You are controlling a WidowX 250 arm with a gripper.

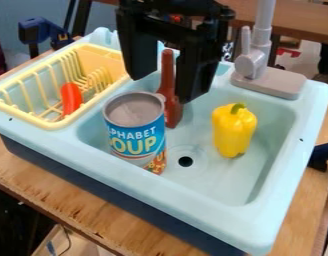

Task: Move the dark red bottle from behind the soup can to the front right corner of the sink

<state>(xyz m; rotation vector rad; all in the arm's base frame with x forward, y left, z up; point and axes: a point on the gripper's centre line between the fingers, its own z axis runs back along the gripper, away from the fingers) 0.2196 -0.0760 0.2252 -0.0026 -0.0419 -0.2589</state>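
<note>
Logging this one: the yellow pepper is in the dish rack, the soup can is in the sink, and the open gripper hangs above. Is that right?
Not quite: the camera view shows the yellow pepper in the sink, not in the dish rack. The soup can is in the sink and the open gripper hangs above, as you say.

The blue can [134, 127] partly hides another item (what, I can't tell).

A wooden table [80, 216] is showing worn patches along its front edge. A blue-grey wall [34, 9] is rising at upper left. Behind, a wooden bench [301, 21] is running across the top, dark legs standing on pale floor [292, 62].
</note>
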